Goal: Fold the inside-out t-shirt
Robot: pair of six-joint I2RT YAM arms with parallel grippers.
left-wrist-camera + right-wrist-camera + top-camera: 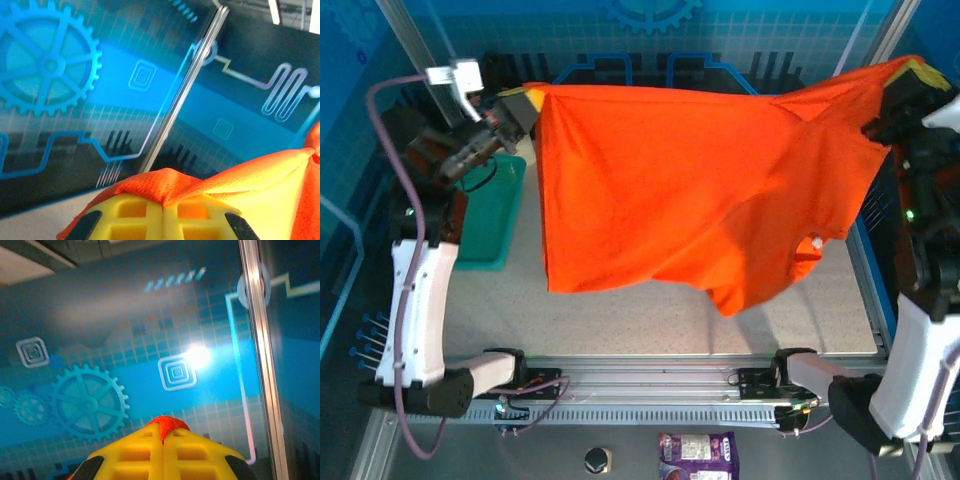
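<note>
Top view: your shirt [690,190] hangs spread over the table [620,320], left gripper [525,103] and right gripper [908,82] each pinching an upper corner. Likely light, limp cloth; hold it by its edges.

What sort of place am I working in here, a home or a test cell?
Most likely an enclosed robot test cell, not a home: blue wall panels printed with gears and circuit traces, aluminium frame posts, and a table edged by a metal mounting rail.
</note>
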